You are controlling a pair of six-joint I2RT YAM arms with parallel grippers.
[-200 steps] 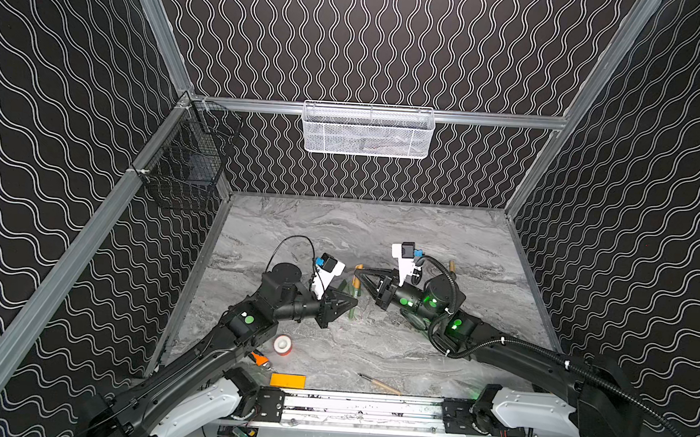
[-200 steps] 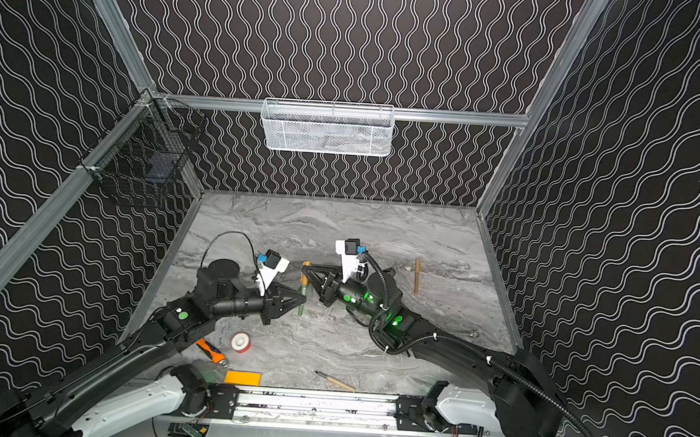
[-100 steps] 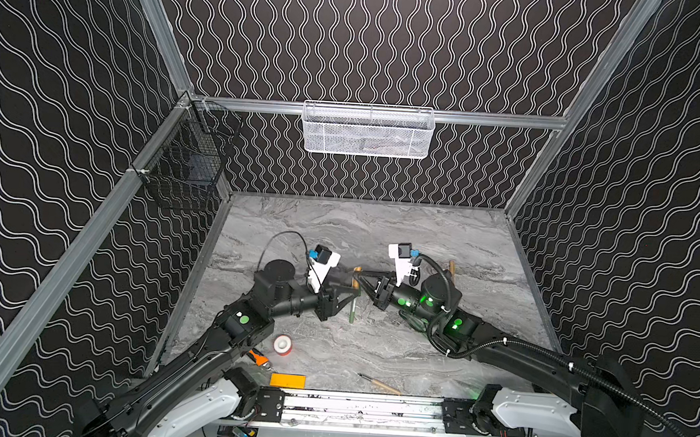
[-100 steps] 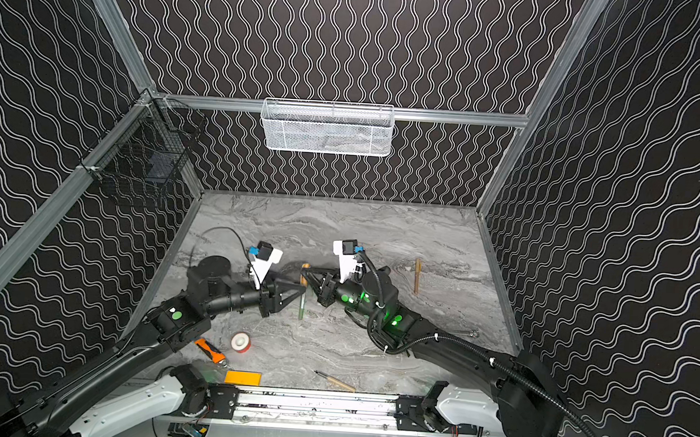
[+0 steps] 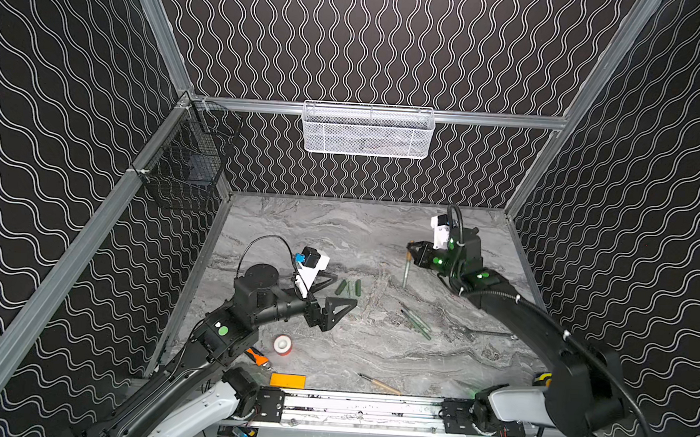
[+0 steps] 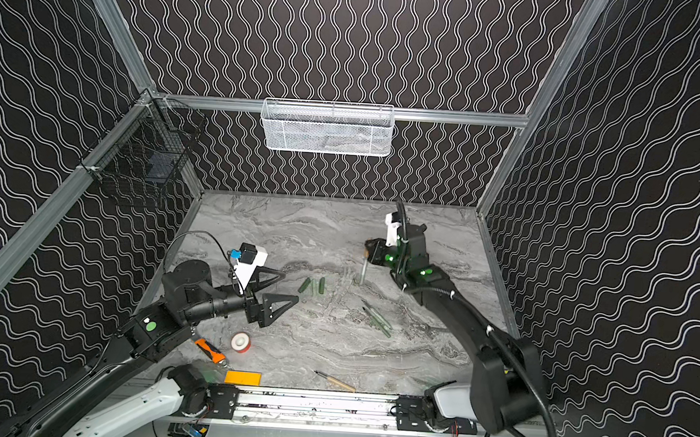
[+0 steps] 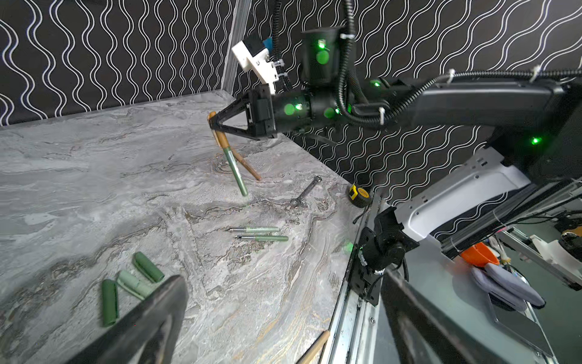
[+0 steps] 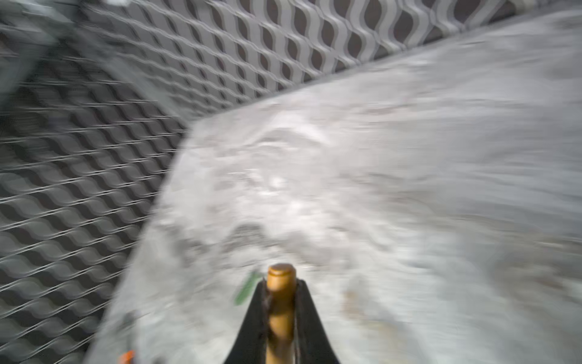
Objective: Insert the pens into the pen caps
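Left claw (image 5: pixel 346 289) stood wide open and empty above the bench (image 5: pixel 318 226), with three green caps (image 5: pixel 349 288) lying side by side just beyond its fingertips. Right claw (image 5: pixel 411 248) was clamped on the tan cap (image 7: pixel 220 138) of a capped pen (image 5: pixel 406 271). Its pale green barrel hung tilted down toward the bench at the back right, and whether the low end touched the surface could not be told. Two bare pens (image 5: pixel 415 317) lay close together, well apart from the caps. A tan pen (image 7: pixel 248 167) lay just beside the held one, and a wrench (image 5: pixel 487 333) lay near the right arm
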